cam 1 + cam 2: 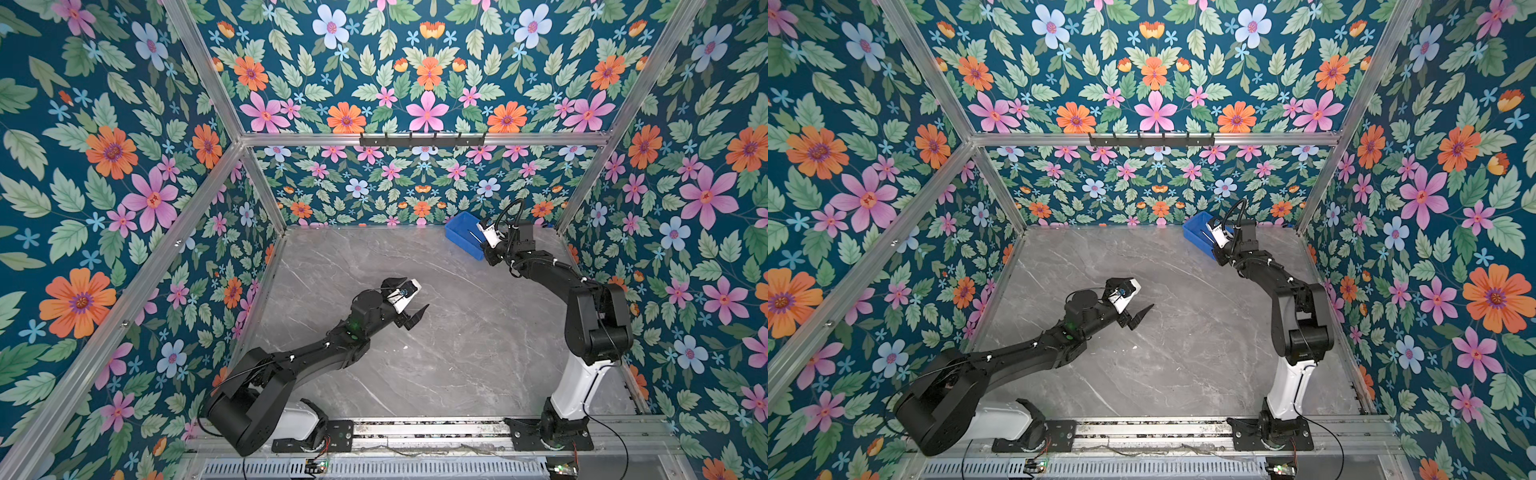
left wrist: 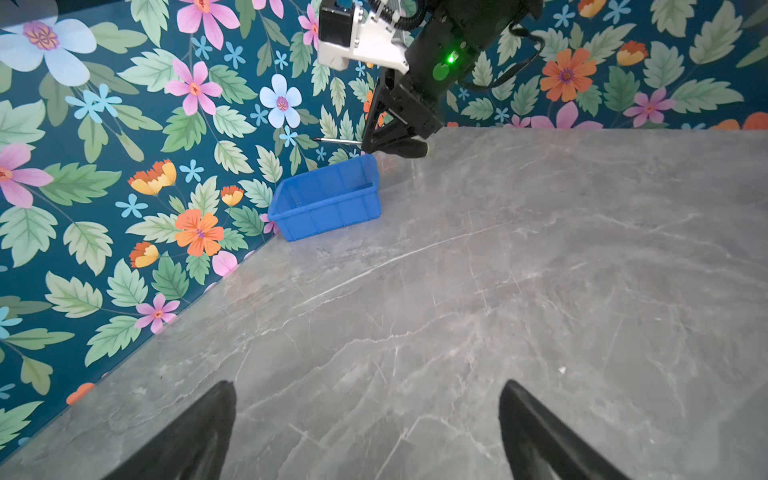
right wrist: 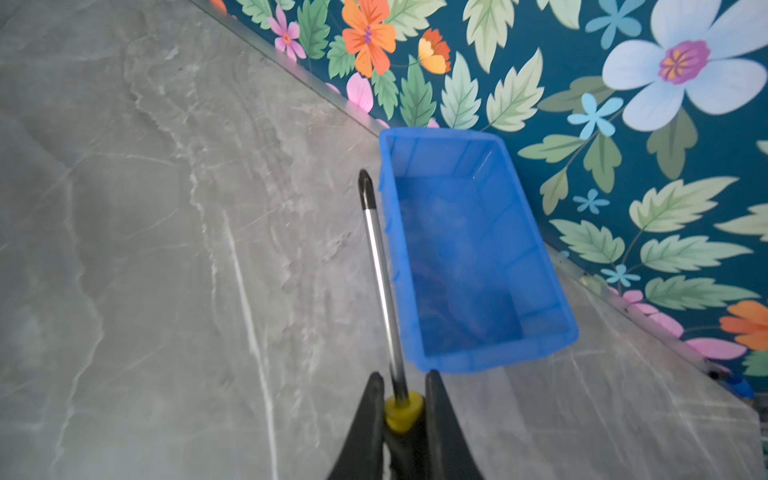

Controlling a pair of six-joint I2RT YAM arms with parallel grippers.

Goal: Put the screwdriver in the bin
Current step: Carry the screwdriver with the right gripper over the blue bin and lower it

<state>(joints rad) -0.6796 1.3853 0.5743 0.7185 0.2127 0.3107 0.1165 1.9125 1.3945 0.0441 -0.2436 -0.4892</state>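
Top views: marble tabletop [image 1: 457, 332], floral walls [image 1: 124, 166]; right jaws clenched on screwdriver [image 1: 474, 236], left jaws spread.

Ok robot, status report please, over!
Right gripper shut on screwdriver. Screwdriver held above the bin, not in yet. Left gripper open, empty. Nothing blocking.

Partly hidden: screwdriver [image 3: 380, 266] and bin [image 3: 478, 359].
Buried between the fingers of the right tool [image 3: 404, 374] and cut off by the right wrist view's edge: most of the handle. Reduced in both top views to a sliver of shaft, with the bin's near right end covered by the right arm [image 1: 536, 266].
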